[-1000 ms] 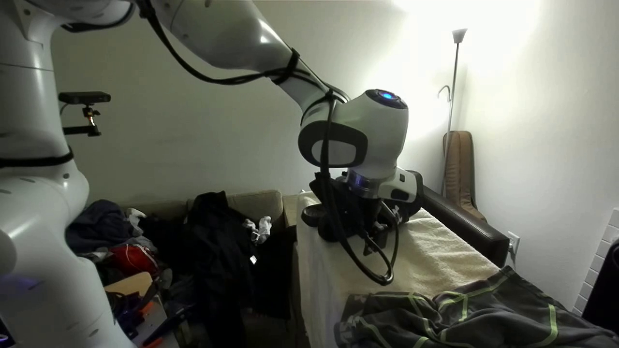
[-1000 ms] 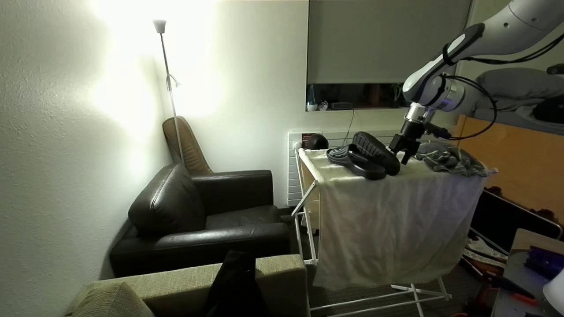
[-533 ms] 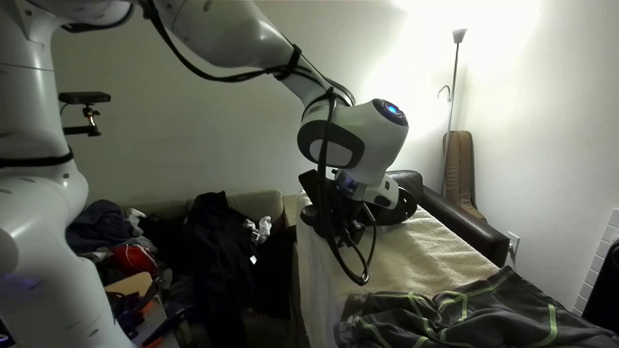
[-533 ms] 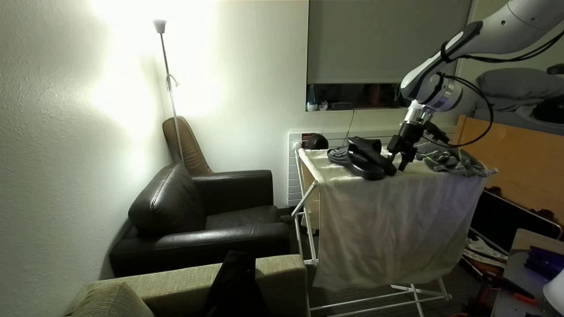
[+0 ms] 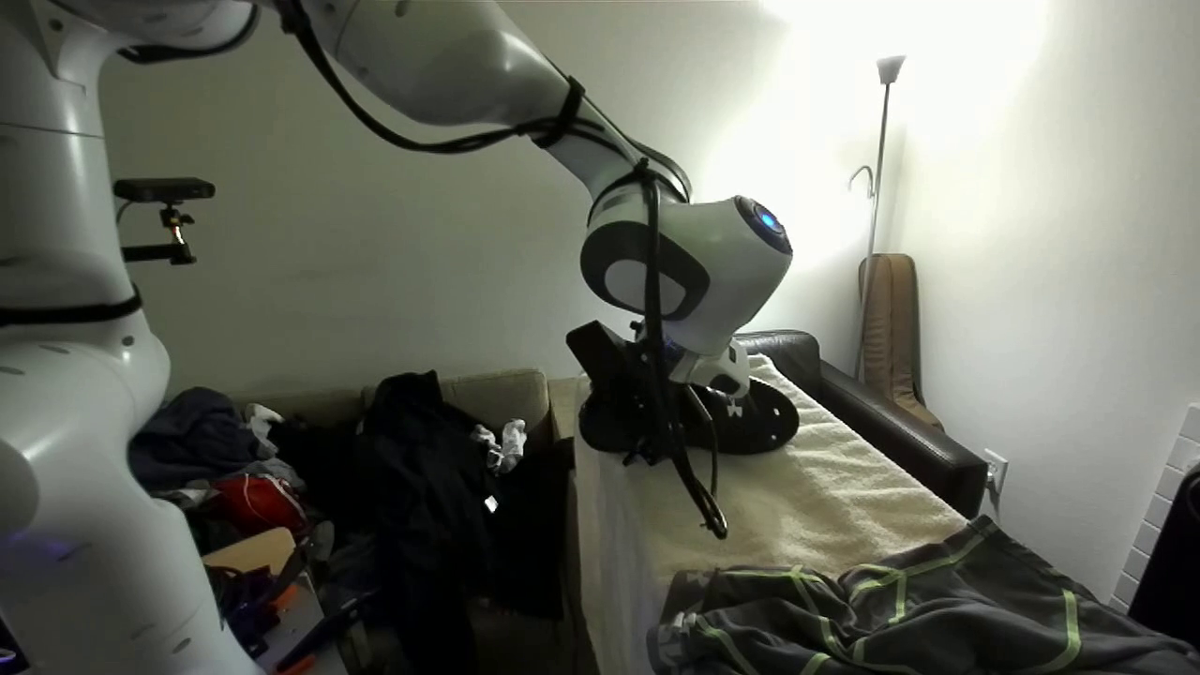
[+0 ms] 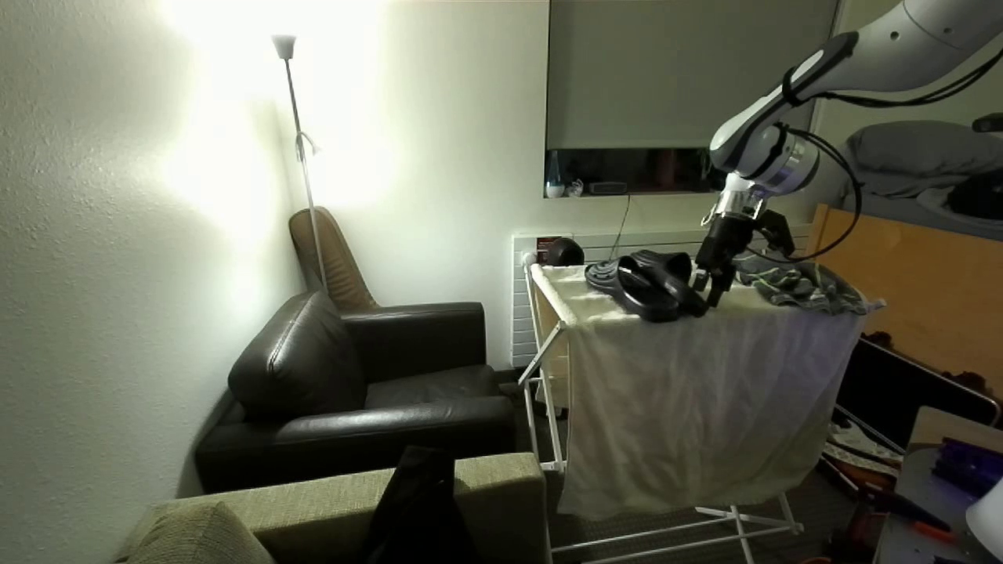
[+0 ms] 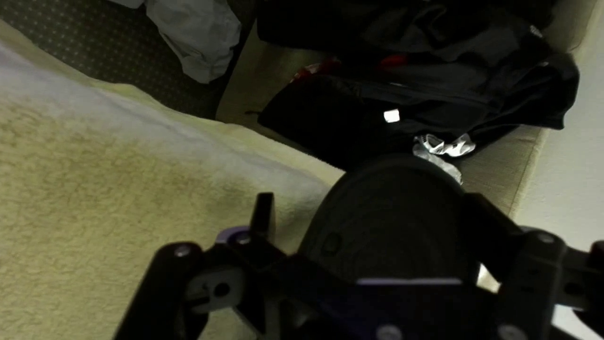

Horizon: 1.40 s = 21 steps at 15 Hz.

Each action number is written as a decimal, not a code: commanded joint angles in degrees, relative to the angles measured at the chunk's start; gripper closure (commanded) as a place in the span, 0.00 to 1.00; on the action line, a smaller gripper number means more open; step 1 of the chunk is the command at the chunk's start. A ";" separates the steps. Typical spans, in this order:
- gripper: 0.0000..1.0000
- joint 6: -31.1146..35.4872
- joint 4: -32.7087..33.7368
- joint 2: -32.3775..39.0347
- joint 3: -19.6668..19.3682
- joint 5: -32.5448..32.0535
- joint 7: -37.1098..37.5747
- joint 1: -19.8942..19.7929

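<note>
Wrist view: my pincer (image 7: 370,212) stands spread, its two fingers (image 7: 262,215) on either side of the rounded end of a black sandal (image 7: 396,226). A gap separates the finger at the left of this view from the sandal; whether the other finger touches it I cannot tell. Beneath lies a cream towel (image 7: 94,226), and beyond the towel's edge black clothes (image 7: 321,113) are heaped on a beige couch (image 7: 500,172).

In an exterior view: my pincer points down just beside the sandal, which lies against a second black sandal (image 6: 653,309) on the towel-draped drying rack (image 6: 541,354). A dark leather armchair (image 6: 439,423) stands near the rack's end, with a floor lamp (image 6: 284,48) behind it.

In an exterior view: a black cable (image 5: 653,272) hangs in front of my pincer, whose fingers are hard to make out here; the sandals show behind it on the towel, with a white mark (image 5: 734,410) on a strap. A grey garment (image 5: 937,637) with yellow-green lines is spread nearer the camera, and a brown case (image 5: 889,319) stands by the lamp.
</note>
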 commanded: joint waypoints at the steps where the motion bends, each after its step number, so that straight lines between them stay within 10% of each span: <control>1: 0.00 -4.80 0.44 -2.44 -0.78 0.20 -5.31 0.68; 21: 0.00 0.71 0.48 -4.10 -2.97 1.81 -1.21 1.89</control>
